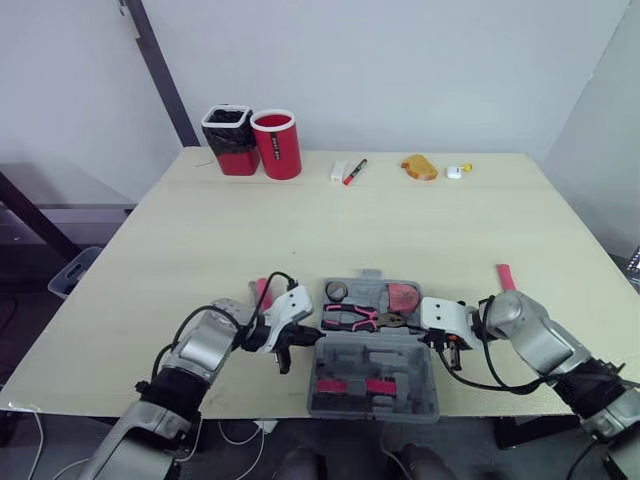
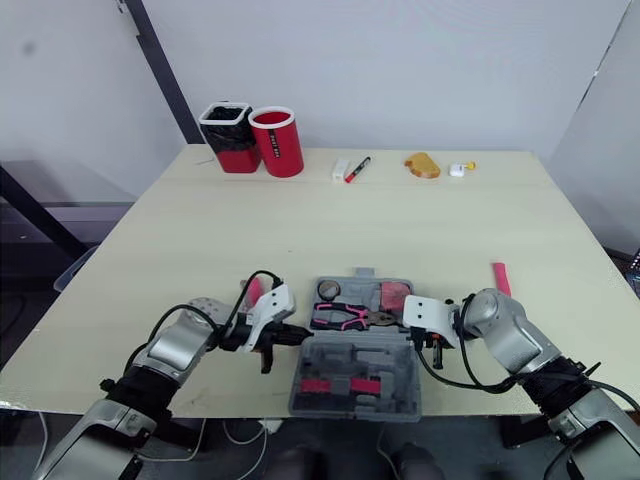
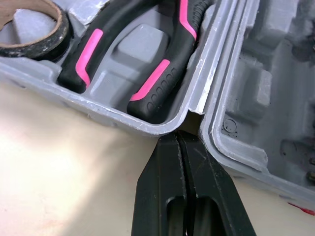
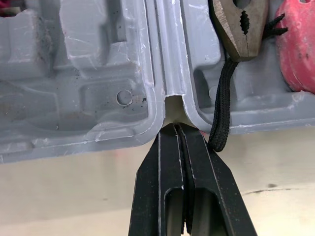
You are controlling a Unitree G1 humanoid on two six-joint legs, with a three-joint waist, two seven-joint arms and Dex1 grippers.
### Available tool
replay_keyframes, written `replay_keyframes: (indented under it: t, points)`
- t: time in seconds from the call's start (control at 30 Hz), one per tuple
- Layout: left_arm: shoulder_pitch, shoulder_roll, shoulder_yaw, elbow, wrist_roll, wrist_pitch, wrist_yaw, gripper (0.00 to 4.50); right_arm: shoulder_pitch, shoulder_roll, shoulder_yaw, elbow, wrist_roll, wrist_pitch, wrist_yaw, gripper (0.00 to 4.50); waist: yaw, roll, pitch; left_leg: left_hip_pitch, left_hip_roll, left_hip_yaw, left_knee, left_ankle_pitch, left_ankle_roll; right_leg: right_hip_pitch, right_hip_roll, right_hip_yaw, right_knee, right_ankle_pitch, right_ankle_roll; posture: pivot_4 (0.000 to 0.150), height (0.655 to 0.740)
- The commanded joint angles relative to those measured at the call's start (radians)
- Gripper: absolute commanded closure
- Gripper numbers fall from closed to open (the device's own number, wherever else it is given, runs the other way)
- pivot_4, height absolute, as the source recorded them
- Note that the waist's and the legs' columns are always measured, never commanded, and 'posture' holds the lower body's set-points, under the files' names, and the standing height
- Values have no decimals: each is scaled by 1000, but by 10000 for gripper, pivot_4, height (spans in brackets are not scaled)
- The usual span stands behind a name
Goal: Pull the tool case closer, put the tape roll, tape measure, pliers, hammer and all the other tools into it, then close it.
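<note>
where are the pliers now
In the eye views the pliers lie in the far half of the open tool case, in front of the tape roll on the left and the tape measure.

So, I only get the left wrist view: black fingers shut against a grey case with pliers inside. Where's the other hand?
Observer: The right hand is shut at the hinge gap on the opposite side of the case.
Operator: Is anything lying outside the case?
Observer: Yes, a pink tool lies on the table, right of the case.
Operator: What's further back?
Observer: A red cup stands near the table's far edge.
</note>
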Motion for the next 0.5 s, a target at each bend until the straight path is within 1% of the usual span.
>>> replay_keyframes:
  t: [0.03,0.27,0.5]
  points:
    - [-44,-38,-15,32,13,-39,0,44882,-37,23,-23,47,-19,-32,-36,45000,0,0,0,0,0,0,0,0,0,0,0,0,0,0,0,1500,7400]
    - [-110,-64,-7,153,44,-97,0,44882,-59,43,-30,101,-27,-51,-38,45000,2,0,0,0,0,0,1,0,0,0,0,1,0,1,1,1500,7400]
    - [-147,-80,0,217,58,-127,-1,44882,-59,62,-36,120,-40,-57,-46,45000,1,0,0,0,0,0,1,0,0,0,0,1,1,1,1,1500,7400]
